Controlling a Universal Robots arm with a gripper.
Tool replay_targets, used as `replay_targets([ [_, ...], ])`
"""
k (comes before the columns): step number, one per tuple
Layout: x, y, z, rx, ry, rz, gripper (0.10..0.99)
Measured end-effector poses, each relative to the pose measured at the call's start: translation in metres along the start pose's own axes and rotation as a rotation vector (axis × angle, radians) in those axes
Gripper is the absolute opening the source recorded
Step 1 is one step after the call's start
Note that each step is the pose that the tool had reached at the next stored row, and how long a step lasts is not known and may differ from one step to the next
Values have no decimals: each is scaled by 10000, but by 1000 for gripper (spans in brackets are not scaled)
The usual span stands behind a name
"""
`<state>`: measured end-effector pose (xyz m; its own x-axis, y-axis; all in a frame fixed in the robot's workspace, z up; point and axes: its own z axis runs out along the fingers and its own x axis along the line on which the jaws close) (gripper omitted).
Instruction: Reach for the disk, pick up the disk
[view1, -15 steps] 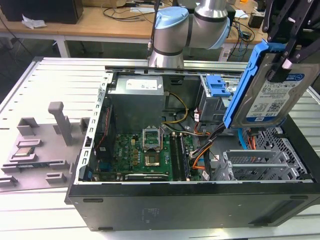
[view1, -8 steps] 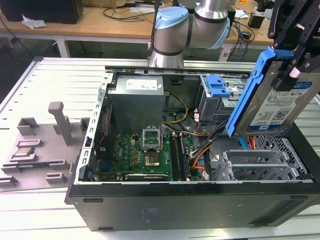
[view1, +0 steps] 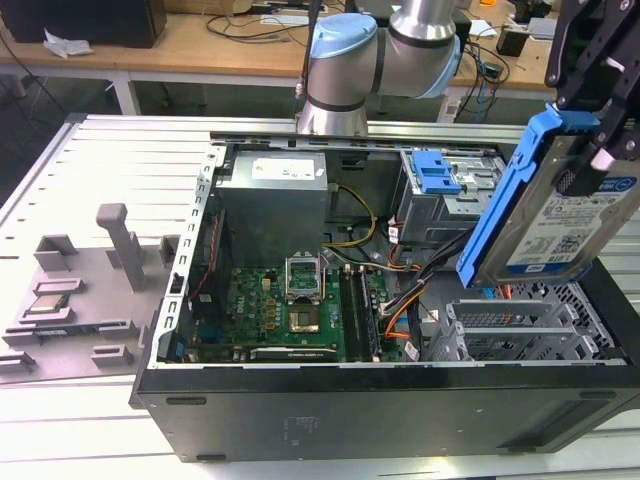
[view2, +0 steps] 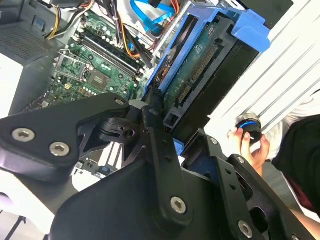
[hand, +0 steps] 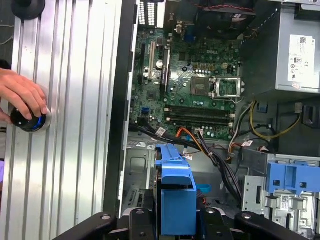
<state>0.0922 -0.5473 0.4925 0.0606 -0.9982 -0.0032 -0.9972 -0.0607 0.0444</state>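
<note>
The disk (view1: 560, 215), a silver hard drive with a white-and-blue label in a blue plastic bracket, hangs tilted in the air over the end of the open computer case (view1: 400, 410) at the exterior view's right. My gripper (view1: 588, 150) is shut on its upper end, its black fingers clamping the blue bracket. In the second wrist view the disk (view2: 200, 75) shows its green circuit side and extends away from the gripper (view2: 160, 125). In the first wrist view the blue bracket of the disk (hand: 175, 190) sits between the black fingers (hand: 137, 220), above the case interior.
Below lie the motherboard (view1: 290, 310), bundled cables (view1: 420, 275) and a drive cage with a small blue latch piece (view1: 437, 172). A silver power supply box (view1: 275, 200) stands at the back. A grey fixture (view1: 70, 290) lies at the exterior view's left. A person's hand (hand: 20, 95) rests on a knob beside the case.
</note>
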Motion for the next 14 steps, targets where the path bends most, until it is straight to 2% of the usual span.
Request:
replay_targets([
  [14,278,17,1,0,0,0,369],
])
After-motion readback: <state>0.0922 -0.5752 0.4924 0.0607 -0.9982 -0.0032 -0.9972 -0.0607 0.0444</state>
